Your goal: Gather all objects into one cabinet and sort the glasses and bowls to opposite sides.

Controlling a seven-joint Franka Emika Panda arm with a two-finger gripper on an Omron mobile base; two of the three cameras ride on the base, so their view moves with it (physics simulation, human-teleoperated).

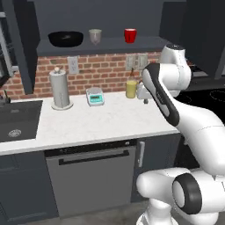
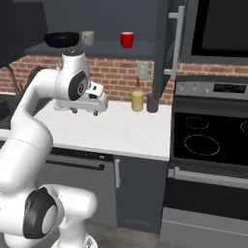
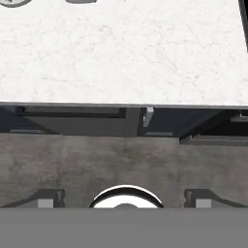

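White marble counter [image 1: 101, 121] under a red brick wall [image 1: 105, 66] and dark cabinet [image 1: 101, 44]; jaws parted, released.

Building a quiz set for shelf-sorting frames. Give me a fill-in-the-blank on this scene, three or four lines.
1. On the cabinet shelf, the vessel farthest left is the ____ bowl.
2. The grey-beige cup stands between the black bowl and the ____ cup.
3. The yellow bottle stands on the ____, not on the shelf.
4. The tool holds ____.

Missing words: black; red; counter; nothing
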